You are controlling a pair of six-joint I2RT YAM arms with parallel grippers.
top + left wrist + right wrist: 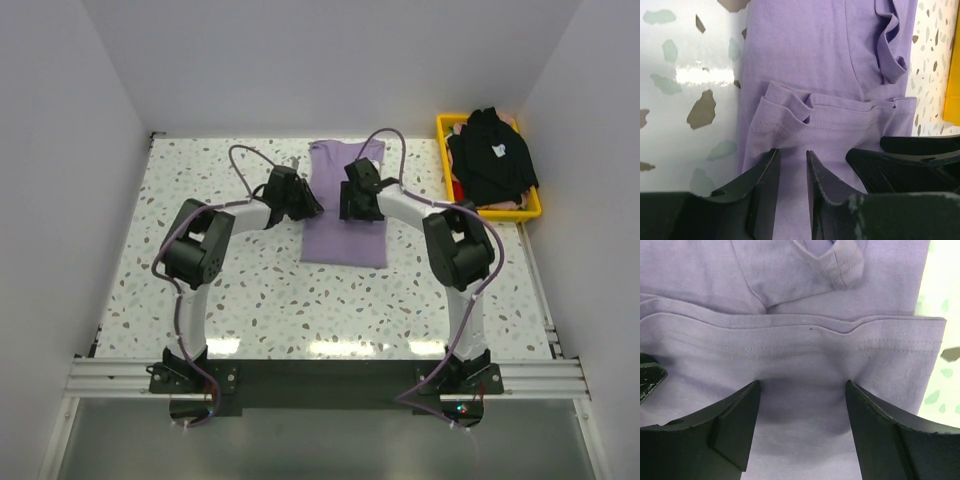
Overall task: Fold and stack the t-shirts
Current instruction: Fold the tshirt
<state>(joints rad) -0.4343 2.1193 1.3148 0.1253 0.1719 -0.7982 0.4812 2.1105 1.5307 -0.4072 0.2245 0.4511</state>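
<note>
While both pincers stand low over the purple shirt, treat the step in hand as a crosswise fold of a shirt already narrowed to a strip; this is a judgement from the layout. The purple shirt lies on the table, middle to far, with its stitched hem laid across the body about midway along.

State of the pincers:
- Left pincer: fingers a narrow gap apart, cloth visible beneath, nothing clamped.
- Right pincer: fingers wide apart, straddling the doubled layer, nothing clamped.

To do the step well:
1. Check that the hem runs square to both long edges; it dips slightly near the middle.
2. Lift each pincer straight up so that no finger drags the top layer.
3. For any further fold, grip both layers together near the corners, level with each other.

Edges and room: the left pincer sits just inside the shirt's left edge, with bare table beside it. The two pincers are near each other, so move them in step. Open table lies on the near side of the shirt and to its left. The black shirt lies in the basket at the far right, well apart, against the wall.
</note>
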